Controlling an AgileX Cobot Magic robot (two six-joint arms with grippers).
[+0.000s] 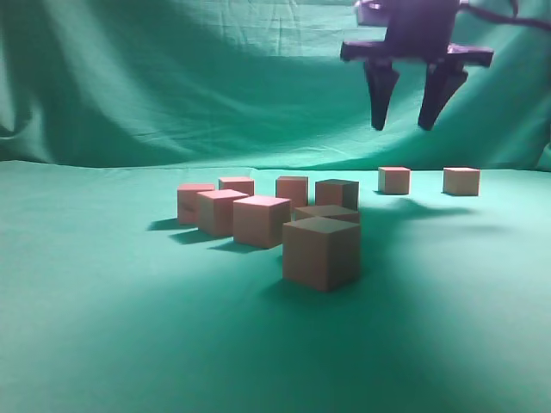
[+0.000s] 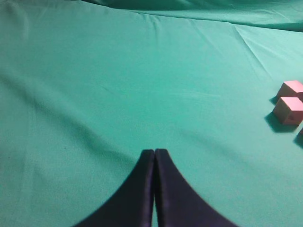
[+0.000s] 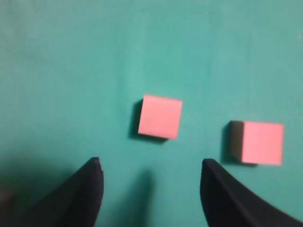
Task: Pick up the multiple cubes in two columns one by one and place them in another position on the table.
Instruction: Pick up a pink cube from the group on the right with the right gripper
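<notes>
Several pink cubes stand in two columns on the green cloth, the nearest (image 1: 321,252) in shadow, another (image 1: 261,220) to its left. Two cubes stand apart at the back right: one (image 1: 394,180) and one (image 1: 461,181). They show in the right wrist view as a left cube (image 3: 160,116) and a right cube (image 3: 258,142). My right gripper (image 1: 403,126) (image 3: 150,163) hangs open and empty high above them. My left gripper (image 2: 155,151) is shut and empty over bare cloth; two cubes (image 2: 288,110) (image 2: 291,88) sit at the right edge of its view.
A green cloth backdrop (image 1: 172,77) hangs behind the table. The green tablecloth (image 1: 103,327) spreads wide at the front and left.
</notes>
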